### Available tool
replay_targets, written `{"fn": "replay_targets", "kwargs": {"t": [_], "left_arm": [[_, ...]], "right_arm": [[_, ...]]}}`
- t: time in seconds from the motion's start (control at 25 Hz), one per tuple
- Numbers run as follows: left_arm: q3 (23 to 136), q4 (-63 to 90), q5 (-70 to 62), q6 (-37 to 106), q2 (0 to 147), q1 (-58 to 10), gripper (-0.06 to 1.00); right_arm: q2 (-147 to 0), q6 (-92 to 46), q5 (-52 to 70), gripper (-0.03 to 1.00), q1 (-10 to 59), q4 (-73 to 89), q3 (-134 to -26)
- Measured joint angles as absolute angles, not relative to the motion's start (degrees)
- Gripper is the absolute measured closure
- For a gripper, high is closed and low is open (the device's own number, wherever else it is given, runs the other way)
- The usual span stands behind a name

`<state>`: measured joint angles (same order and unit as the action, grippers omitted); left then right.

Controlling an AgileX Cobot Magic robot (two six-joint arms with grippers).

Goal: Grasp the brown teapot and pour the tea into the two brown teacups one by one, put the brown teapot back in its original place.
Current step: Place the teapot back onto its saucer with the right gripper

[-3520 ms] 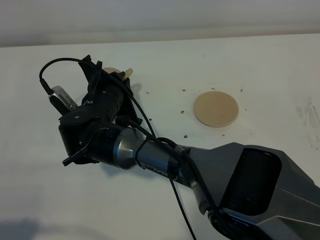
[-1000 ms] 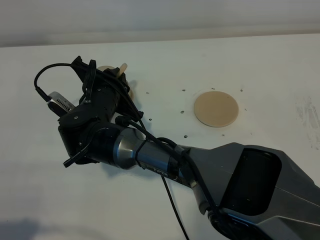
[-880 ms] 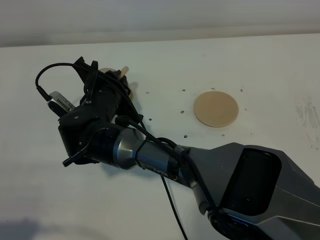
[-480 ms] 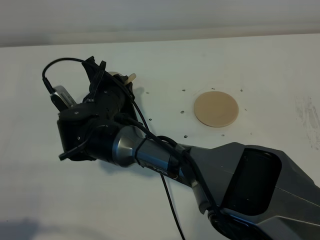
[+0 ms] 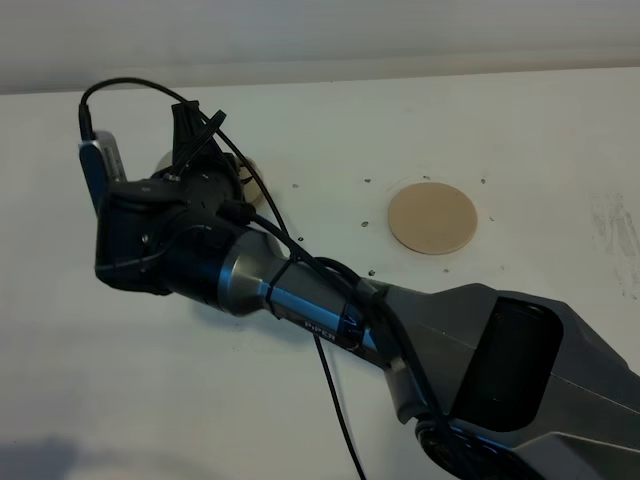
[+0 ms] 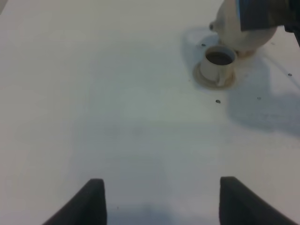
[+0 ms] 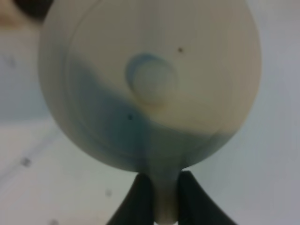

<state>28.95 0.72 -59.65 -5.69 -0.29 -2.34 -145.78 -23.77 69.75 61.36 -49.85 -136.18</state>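
Note:
In the right wrist view the brown teapot (image 7: 150,84) fills the frame, seen from over its knobbed lid. My right gripper (image 7: 164,190) is shut on its straight handle. In the left wrist view the teapot (image 6: 243,35) hangs just above and behind one brown teacup (image 6: 218,63), which holds dark tea and stands on its saucer (image 6: 206,79). The second teacup is hidden. My left gripper (image 6: 161,201) is open and empty, high over bare table, well away from the cup. In the exterior high view the right arm (image 5: 170,235) reaches across to the far left and covers teapot and cups. The round tan coaster (image 5: 432,217) lies bare.
The white table (image 5: 520,130) has several small dark specks around the coaster. The right arm's cable (image 5: 330,400) loops over the wrist and hangs toward the front. A tan rim (image 5: 250,178) peeks out beside the wrist.
The right wrist has rolled and shifted toward the back left. The end of the teapot's handle, seen sticking out behind the wrist earlier, is now hidden by the arm. The coaster has not moved.

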Motion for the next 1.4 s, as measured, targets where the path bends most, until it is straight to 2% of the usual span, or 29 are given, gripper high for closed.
{"fn": "replay_targets", "kwargs": {"t": [0.48, 0.92, 1.4], "left_arm": [[29.0, 0.7, -59.6, -5.7, -0.3, -2.3, 0.42], [29.0, 0.7, -59.6, -5.7, -0.3, -2.3, 0.42], [29.0, 0.7, -59.6, -5.7, -0.3, -2.3, 0.42]], "right_arm": [[-140.3, -12.1, 70.2, 0.84, 60.6, -33.5, -137.0], [-133.7, -6.5, 70.5, 0.84, 56.6, -16.2, -125.4], [-133.8, -6.1, 68.9, 0.84, 53.0, -11.5, -116.2]]}}
